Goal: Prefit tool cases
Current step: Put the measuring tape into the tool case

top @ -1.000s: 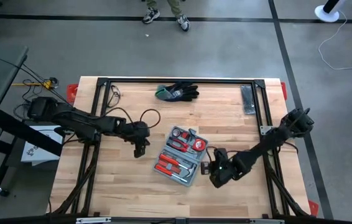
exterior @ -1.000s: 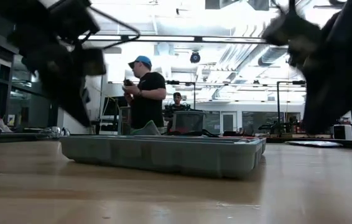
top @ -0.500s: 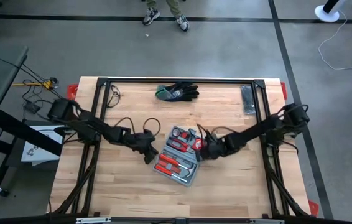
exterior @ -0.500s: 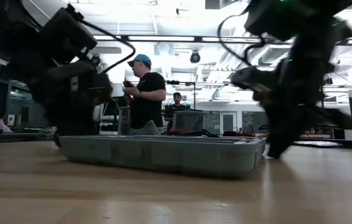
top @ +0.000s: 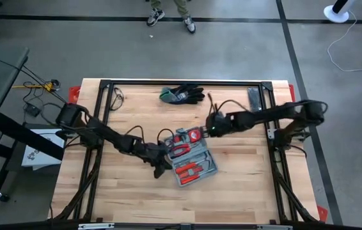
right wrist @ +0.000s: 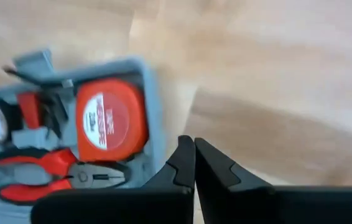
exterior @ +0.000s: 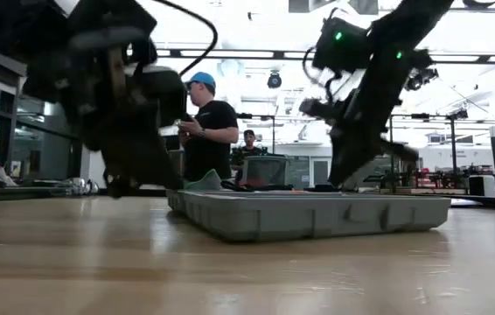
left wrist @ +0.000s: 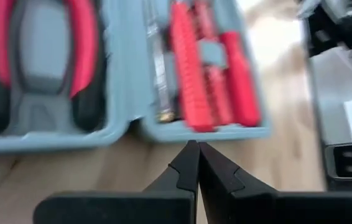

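While both grippers sat shut against it:
Case point(top: 190, 157): open, frame centre.
Left gripper point(top: 159, 165): closed, empty, lower-left edge.
Right gripper point(top: 210, 128): closed, empty, upper-right corner.
Risk: shoves could skew case, spill tools.

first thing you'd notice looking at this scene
The open grey-blue tool case at the table's middle, full of red-handled tools, with a red tape measure in one corner. Both dark arms reach in to it: the left tool, shut, sits at the case's near-left edge, and the right tool, also shut, at its far-right corner. Black-and-green gloves lie at the far edge.
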Robot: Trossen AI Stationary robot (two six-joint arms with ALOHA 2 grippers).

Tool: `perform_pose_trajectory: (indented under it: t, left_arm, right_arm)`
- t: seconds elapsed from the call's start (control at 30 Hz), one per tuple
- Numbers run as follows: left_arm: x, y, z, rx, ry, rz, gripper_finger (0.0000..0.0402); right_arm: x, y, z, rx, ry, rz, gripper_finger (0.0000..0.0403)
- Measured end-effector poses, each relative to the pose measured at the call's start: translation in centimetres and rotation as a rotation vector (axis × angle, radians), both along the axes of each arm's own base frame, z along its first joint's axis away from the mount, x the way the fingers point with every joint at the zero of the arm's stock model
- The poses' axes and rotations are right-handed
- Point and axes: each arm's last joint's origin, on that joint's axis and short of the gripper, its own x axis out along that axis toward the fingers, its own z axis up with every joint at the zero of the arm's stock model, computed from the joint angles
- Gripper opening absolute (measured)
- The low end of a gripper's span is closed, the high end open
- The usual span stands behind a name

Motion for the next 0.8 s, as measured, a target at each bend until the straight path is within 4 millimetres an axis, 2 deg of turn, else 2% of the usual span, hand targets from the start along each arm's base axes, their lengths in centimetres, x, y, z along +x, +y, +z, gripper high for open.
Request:
perform_pose_trajectory:
  t: [0.17,0.27,0.37,0.5,0.8]
  left_arm:
    - [-0.7,0.6,2.2,0.050,-0.028,-0.003,0.0000]
    - [-1.1,1.8,3.7,0.120,-0.057,0.021,0.0000]
    - [-1.4,3.5,5.3,0.183,-0.121,0.032,0.0000]
    - [-1.6,7.1,6.2,0.230,-0.124,0.128,0.0000]
    - [-1.2,15.5,4.0,0.137,0.042,0.159,0.0000]
  right_arm:
    - [-2.9,-0.2,4.2,-0.075,-0.025,-0.019,0.0000]
    - [-4.5,0.9,6.3,-0.075,-0.073,0.005,0.0000]
    - [-5.6,2.9,7.5,-0.070,-0.111,0.024,0.0000]
    - [-6.2,6.0,7.6,-0.048,-0.133,0.032,0.0000]
    - [-5.4,12.0,5.4,-0.017,-0.206,-0.074,0.0000]
